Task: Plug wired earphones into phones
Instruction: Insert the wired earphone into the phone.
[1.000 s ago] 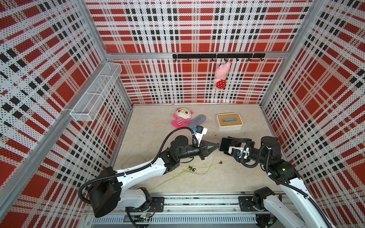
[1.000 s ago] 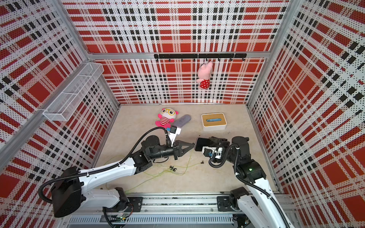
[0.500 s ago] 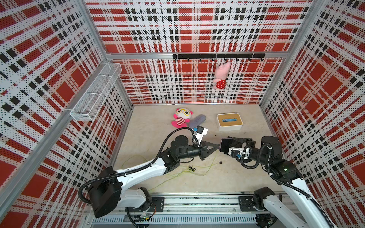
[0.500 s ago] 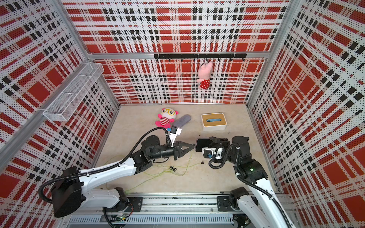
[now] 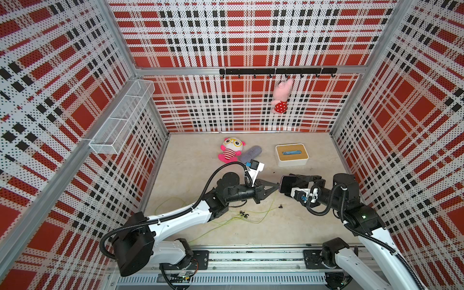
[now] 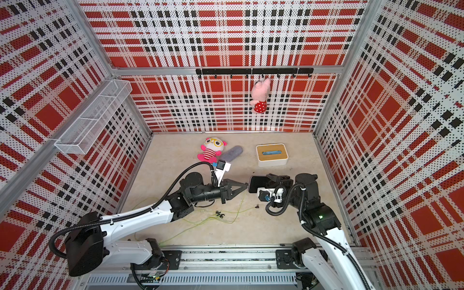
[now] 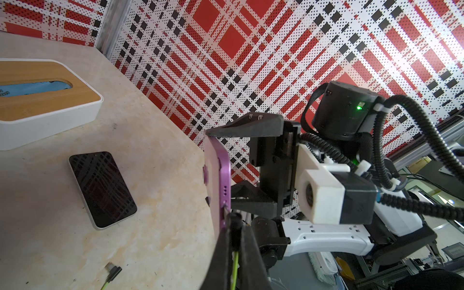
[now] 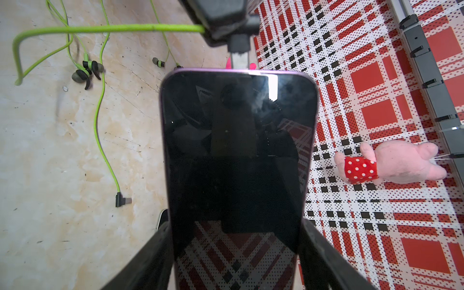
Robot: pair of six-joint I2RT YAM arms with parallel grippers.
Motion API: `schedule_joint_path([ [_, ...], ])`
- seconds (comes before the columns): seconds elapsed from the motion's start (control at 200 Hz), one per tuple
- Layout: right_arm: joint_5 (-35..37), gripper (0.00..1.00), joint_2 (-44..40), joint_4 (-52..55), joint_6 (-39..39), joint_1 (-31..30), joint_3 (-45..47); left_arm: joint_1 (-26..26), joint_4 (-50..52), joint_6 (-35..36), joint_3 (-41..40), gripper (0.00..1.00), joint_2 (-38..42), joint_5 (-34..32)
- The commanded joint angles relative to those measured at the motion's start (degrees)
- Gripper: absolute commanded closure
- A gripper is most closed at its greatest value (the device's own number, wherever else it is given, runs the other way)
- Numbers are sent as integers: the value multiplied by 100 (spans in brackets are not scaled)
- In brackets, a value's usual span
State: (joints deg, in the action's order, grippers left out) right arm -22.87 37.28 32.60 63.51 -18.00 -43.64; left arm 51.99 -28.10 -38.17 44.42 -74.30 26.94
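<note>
My right gripper (image 8: 236, 226) (image 5: 298, 185) is shut on a phone (image 8: 238, 150) (image 7: 217, 175) with a purple edge and a dark screen, held on edge above the table. My left gripper (image 7: 232, 226) (image 5: 277, 186) is shut on the black plug (image 8: 239, 47) of one set of wired earphones. The plug's metal tip meets the port in the phone's end edge, and its green cable (image 8: 100, 29) trails down to the table. A second phone (image 7: 103, 189) with a pale edge lies flat below. Another plug (image 8: 123, 199) (image 5: 281, 206) and black earbuds (image 8: 86, 71) (image 5: 242, 214) lie loose on the table.
At the back stand a white tissue box (image 5: 291, 154) with a wooden lid, a striped plush doll (image 5: 229, 149) and a grey fabric case (image 5: 251, 153). A pink plush (image 5: 281, 96) hangs from the hook rail. A wire basket (image 5: 123, 118) hangs on the left wall.
</note>
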Motion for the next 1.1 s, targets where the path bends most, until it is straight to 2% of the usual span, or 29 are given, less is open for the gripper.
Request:
schedule_joint_path([
  [0.0, -565, 36, -244, -789, -180, -90, -199, 80, 164, -24, 118, 100, -188, 141],
  [0.185, -366, 36, -234, -496, 15, -101, -295, 92, 186, -24, 155, 100, -225, 224],
  [0.456, 284, 37, 17, -61, 327, -149, -429, 136, 562, 161, 231, 100, -258, 119],
  [0.862, -29, 37, -52, -19, -47, -153, -477, 154, 774, 300, 500, 100, -409, 86],
  [1.092, 275, 36, 2, 531, 323, -157, -606, 154, 1236, 504, 789, 100, -588, -8],
])
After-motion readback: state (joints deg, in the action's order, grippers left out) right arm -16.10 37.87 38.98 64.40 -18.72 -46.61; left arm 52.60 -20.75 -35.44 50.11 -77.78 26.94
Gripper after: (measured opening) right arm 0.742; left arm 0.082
